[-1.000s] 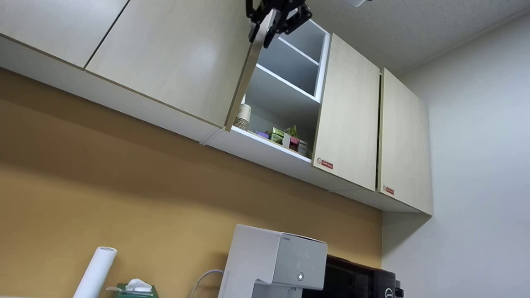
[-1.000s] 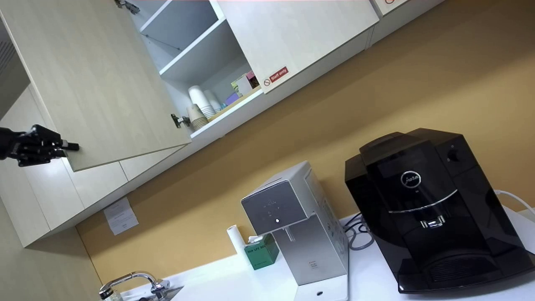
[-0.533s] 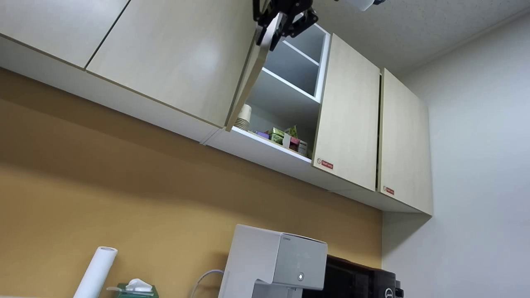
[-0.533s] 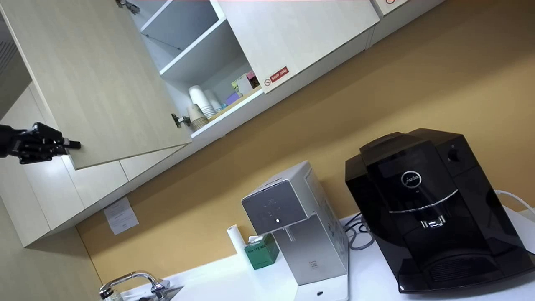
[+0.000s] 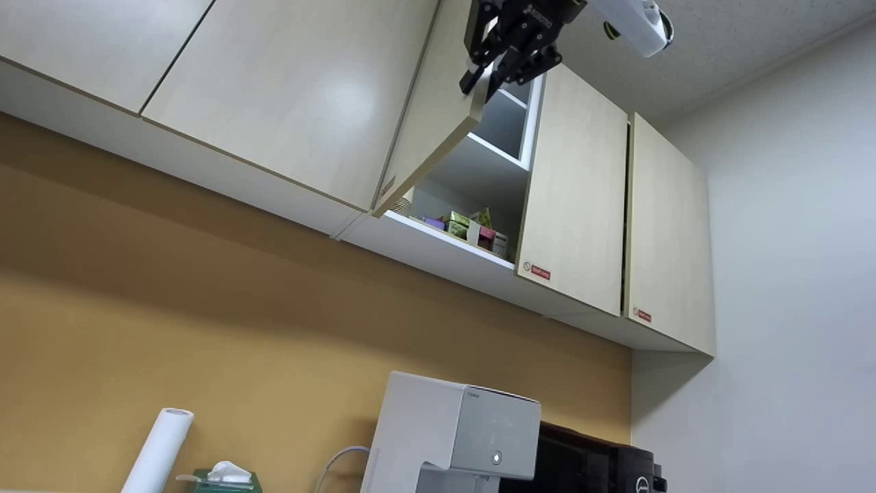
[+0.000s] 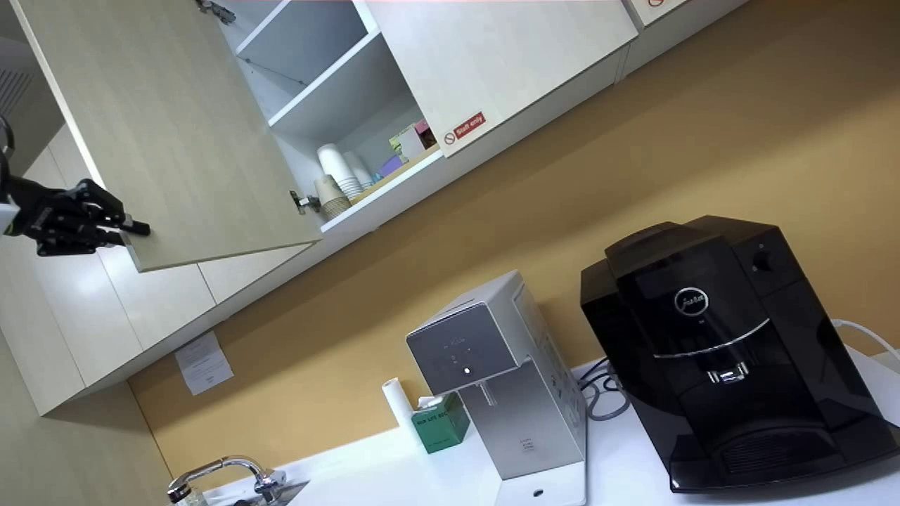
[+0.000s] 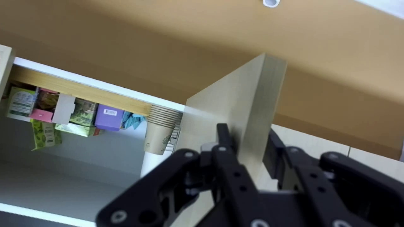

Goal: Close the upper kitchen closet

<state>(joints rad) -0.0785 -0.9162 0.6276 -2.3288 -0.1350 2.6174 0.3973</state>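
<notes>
Closet door (image 6: 179, 140) stood open high above the water dispenser (image 5: 493, 421), our claw (image 7: 247, 135) pinching its free edge (image 7: 269, 82); closing it well, we judged, meant following its swing smoothly and releasing before the inner finger (image 6: 139, 228) got trapped.

The closet door (image 6: 190, 140) looks like smooth wood-grain laminate with a soft sheen, its hinge (image 6: 304, 202) plain metal. The gripper (image 7: 247, 138) is mostly matt, its screws (image 7: 119, 217) bright metal. The cups (image 7: 158, 137) look like matt paper, the purple box (image 7: 109, 116) like smooth card. The coffee machine (image 6: 731, 323) is glossy, seemingly plastic; the dispenser (image 6: 517, 414) is smooth with a satin finish. The tap (image 6: 197, 474) is polished metal, the tabletop (image 6: 380, 471) smooth and slightly shiny, the wall (image 6: 316, 351) flat and matt
</notes>
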